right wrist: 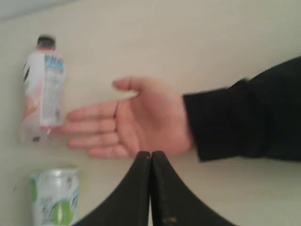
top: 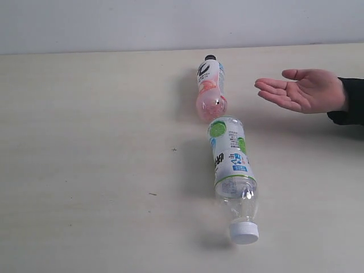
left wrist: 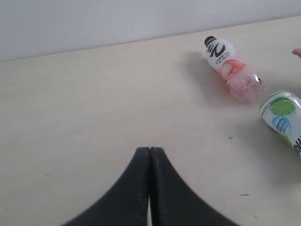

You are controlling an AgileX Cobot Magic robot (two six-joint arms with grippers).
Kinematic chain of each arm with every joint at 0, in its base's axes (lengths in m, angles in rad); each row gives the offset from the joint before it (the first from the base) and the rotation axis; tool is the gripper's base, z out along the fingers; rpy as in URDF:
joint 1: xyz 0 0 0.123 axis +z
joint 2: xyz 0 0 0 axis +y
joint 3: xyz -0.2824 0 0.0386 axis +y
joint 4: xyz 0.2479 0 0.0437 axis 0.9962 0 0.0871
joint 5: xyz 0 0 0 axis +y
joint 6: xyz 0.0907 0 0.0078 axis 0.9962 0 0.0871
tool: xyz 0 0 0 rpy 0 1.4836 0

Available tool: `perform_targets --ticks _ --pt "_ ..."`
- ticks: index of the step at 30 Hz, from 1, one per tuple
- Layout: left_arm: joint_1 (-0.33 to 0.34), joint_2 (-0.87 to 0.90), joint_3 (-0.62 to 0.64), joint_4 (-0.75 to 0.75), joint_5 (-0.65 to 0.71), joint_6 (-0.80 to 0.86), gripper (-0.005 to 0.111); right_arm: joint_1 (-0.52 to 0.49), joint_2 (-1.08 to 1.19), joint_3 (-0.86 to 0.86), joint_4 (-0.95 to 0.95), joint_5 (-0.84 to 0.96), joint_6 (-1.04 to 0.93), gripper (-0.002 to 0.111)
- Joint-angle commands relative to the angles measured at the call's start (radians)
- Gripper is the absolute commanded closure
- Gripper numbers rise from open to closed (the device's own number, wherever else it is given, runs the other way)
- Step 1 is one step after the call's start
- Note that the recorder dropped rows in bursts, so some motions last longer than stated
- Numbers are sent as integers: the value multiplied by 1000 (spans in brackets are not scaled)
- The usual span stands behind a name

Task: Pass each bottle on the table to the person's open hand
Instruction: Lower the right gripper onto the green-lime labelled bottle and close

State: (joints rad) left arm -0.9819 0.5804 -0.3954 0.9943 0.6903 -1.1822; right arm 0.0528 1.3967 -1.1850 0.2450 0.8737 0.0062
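Two bottles lie end to end on the table [top: 85, 142]. The pink bottle [top: 210, 88] with a black cap lies farther back; it also shows as the pink bottle [left wrist: 231, 68] and the pink bottle [right wrist: 42, 94]. The clear bottle [top: 232, 173] with a green-and-white label and white cap lies nearer; parts show as the clear bottle [left wrist: 284, 117] and the clear bottle [right wrist: 52, 195]. The person's open hand [top: 301, 89] hovers palm up at the right, seen as the hand [right wrist: 131, 120]. My left gripper [left wrist: 150, 149] is shut and empty. My right gripper [right wrist: 151, 153] is shut, high above the table. Neither gripper shows in the exterior view.
A dark sleeve [top: 350, 102] reaches in from the right edge, seen as the sleeve [right wrist: 244, 117] in the right wrist view. A pale wall [top: 170, 23] runs behind the table's far edge. Tiny dark specks [top: 174, 149] mark the tabletop.
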Motion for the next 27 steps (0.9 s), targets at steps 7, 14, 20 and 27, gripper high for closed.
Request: perform_targets --ticks 7,14,20,27 --pt "-5 -5 5 8 -7 0 107 390 111 -42 -85 225 79 108" --pt "-5 -5 5 8 -7 0 107 558 205 -42 -88 185 164 108" --pt "-5 -5 5 8 -7 0 107 558 307 -42 -50 178 180 91" --pt "-5 -5 5 8 -7 0 107 558 400 -42 -62 140 171 40"
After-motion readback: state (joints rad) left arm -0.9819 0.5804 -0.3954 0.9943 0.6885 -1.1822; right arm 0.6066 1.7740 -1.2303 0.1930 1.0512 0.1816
